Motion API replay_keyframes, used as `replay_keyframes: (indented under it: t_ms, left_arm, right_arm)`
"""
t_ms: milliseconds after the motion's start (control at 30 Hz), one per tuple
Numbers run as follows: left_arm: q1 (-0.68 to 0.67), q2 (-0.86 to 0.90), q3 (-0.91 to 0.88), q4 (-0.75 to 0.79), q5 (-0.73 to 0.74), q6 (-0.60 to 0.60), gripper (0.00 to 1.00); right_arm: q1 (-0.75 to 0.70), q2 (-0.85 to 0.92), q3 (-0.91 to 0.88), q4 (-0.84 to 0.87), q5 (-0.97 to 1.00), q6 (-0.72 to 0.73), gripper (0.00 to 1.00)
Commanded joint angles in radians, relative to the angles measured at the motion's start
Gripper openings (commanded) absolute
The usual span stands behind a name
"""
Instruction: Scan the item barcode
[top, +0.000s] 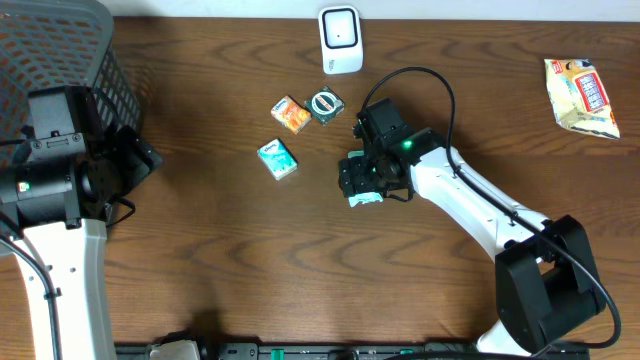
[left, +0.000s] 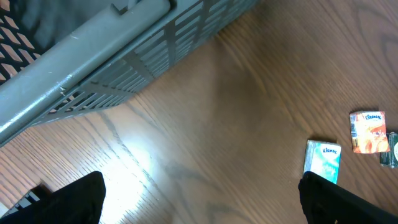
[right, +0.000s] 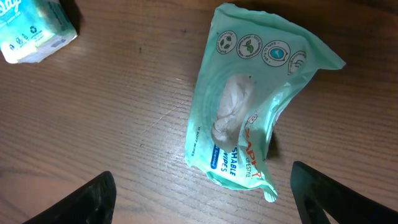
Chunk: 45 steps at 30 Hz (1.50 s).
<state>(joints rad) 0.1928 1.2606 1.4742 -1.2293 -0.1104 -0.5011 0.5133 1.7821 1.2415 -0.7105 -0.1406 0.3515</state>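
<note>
Now the right gripper (right: 205, 200) hangs mostly open over the crumpled mint-green plastic wipes pack (right: 245, 106): likely light, floppy, slick, so pinch its padded middle.

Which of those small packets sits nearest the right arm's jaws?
The mint-green wipes packet, crumpled, lying directly beneath the right jaws; the teal tissue pack and orange tissue pack lie farther off.

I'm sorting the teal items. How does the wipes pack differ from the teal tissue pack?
The wipes pack looks larger and crumpled, while the tissue pack is a small, neat block. The wipes pack lies under the open right tool, and the tissue pack lies off to the side. Both are teal.
</note>
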Motion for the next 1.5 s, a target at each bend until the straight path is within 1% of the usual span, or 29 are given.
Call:
replay_keyframes:
  t_ms: [0,433,800,1467]
  left_arm:
    - [0.003,0.000,0.002,-0.001,-0.003,-0.010,0.98]
    - [0.003,0.000,0.002,-0.001,-0.003,-0.010,0.98]
    - [0.003,0.000,0.002,-0.001,-0.003,-0.010,0.98]
    - [0.003,0.000,0.002,-0.001,-0.003,-0.010,0.98]
  right_arm:
    - [0.006,-0.009,0.007,0.004,0.011,-0.008,0.84]
    - [0.006,-0.009,0.007,0.012,0.011,-0.007,0.84]
    - [0.006,-0.009,0.007,0.012,0.011,-0.008,0.87]
    - [0.006,-0.009,0.007,0.011,0.011,-0.008,0.87]
